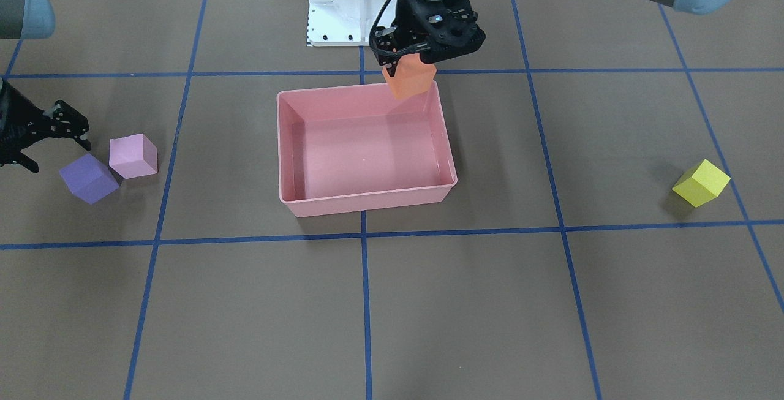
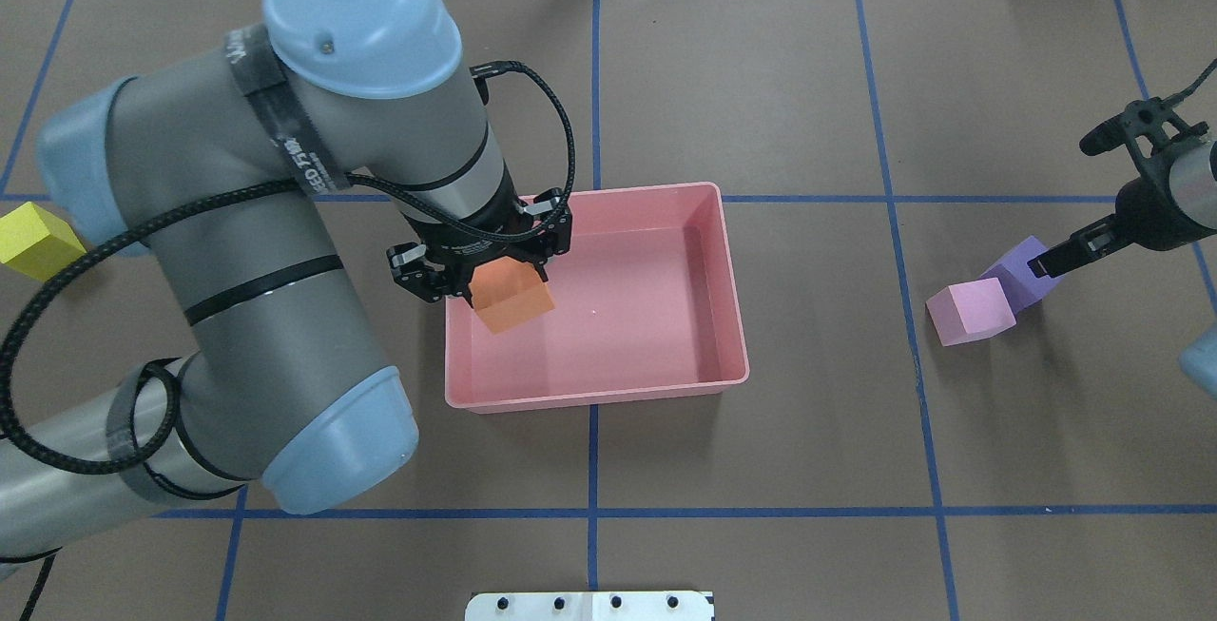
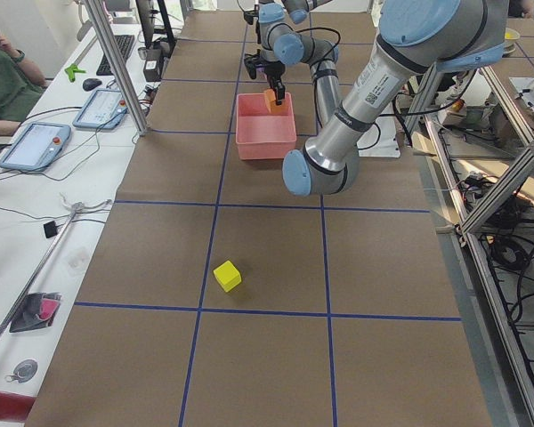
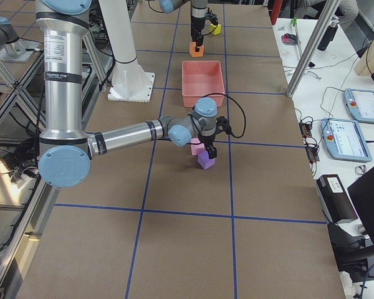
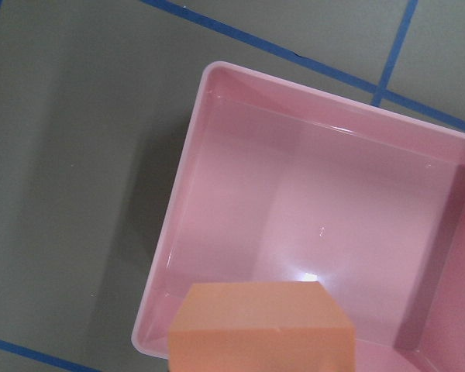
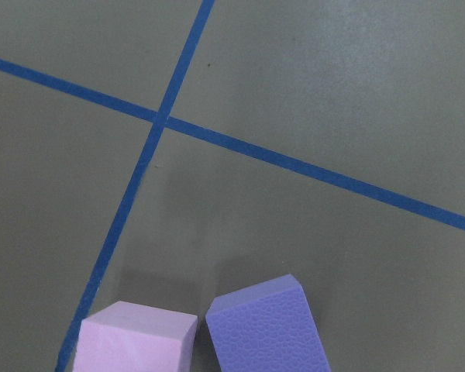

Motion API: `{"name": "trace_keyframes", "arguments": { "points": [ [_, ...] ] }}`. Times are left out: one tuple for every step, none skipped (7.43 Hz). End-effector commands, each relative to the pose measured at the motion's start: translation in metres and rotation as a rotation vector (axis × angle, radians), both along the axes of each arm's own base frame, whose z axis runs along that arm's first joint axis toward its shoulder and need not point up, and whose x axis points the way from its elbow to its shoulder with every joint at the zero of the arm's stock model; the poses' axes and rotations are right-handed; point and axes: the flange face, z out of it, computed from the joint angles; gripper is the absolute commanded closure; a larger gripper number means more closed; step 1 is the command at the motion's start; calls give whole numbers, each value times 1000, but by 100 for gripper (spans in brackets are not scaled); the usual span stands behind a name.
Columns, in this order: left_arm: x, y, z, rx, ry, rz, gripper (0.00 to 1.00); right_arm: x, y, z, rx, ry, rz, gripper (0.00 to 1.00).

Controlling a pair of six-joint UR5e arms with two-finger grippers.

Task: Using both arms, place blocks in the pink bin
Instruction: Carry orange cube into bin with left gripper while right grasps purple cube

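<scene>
**Orange block point(image 1: 409, 81) hanging over the pink bin point(image 1: 367, 201), three more waiting on the worktop point(image 1: 490, 302)**

Going by the camera on the operators' side, closest stuff first. The yellow block point(image 1: 701, 183) sits alone, well apart from everything. It's on the half where the left tool point(image 1: 409, 66) works, so I'd guess that arm gets it later.

On the other side, the purple block point(image 1: 89, 178) and light pink block point(image 1: 133, 155) sit just beside each other. They might be touching at a corner, hard to say. The right tool point(image 1: 58, 155) hangs low right next to the purple one, fingers spread, nothing between them. My read is it's open that wide so it can straddle the purple cube. With the pink neighbour that close, it could easily get bumped.

The pink bin is mid-worktop with no block in it yet.

Farthest back, by the white base stand point(image 1: 349, 2), the left tool is pinching the orange block. It's holding the block in the air above the bin's corner on that side, clear of the rim. Makes sense to me: from behind the robot it looks to be over the bin's floor rather than its wall, so letting go should drop it inside. I'd call it zero of four placed, with the first one about to go.
</scene>
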Motion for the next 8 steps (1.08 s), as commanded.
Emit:
{"name": "trace_keyframes", "arguments": {
  "points": [
    [18, 9, -9, -5, -3, 8, 100, -2, -1, 16, 47, 22, -71, 0],
    [19, 10, -9, -5, -3, 9, 100, -3, -1, 21, 71, 30, -107, 0],
    [19, 10, -8, -5, -3, 9, 100, -5, -3, 25, 65, 35, -111, 1],
    [19, 10, -8, -5, -3, 11, 100, -13, -4, 28, 65, 37, -125, 1],
    [25, 16, -7, -6, -6, 23, 100, -23, -5, 35, 57, 44, -142, 1],
    [27, 16, -8, -8, -7, 24, 100, -28, -13, 37, 54, 45, -142, 0],
    [30, 16, -7, -11, -8, 25, 100, -33, -17, 38, 52, 47, -146, 0],
    [41, 13, -4, -10, -1, 28, 100, -37, -18, 45, 41, 52, -151, 0]
  ]
}}
